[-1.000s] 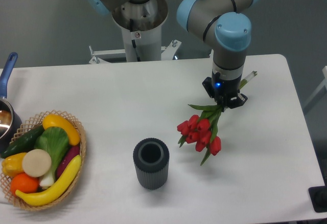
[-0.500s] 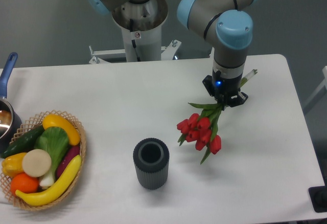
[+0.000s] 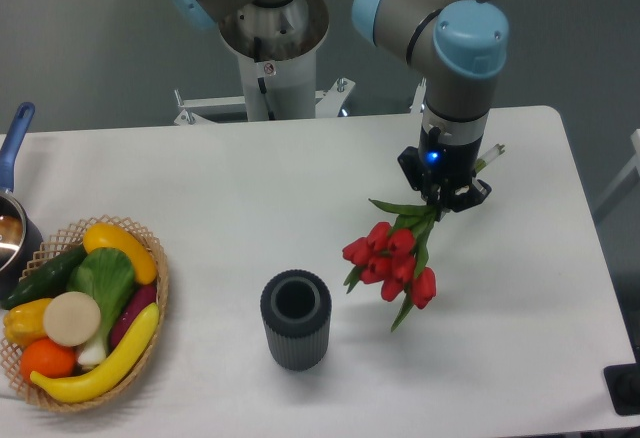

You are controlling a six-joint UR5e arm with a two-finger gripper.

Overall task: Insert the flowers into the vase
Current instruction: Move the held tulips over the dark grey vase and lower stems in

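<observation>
My gripper (image 3: 446, 196) is clamped on the stems of the flowers (image 3: 392, 256), and over the last second it has risen a little, so the bunch now looks to hang off the table (image 3: 250, 178) with the red buds drooping down and to the left. From the left: a blue-handled pot (image 3: 12, 208) at the table edge, a basket (image 3: 158, 303) of fruit and vegetables, then the vase (image 3: 296, 319) standing upright with its mouth open, then the flowers to its right and apart from it. As I judge it, the lift has begun; the stems still point away from the vase, so I must turn the bunch before lowering it in.
</observation>
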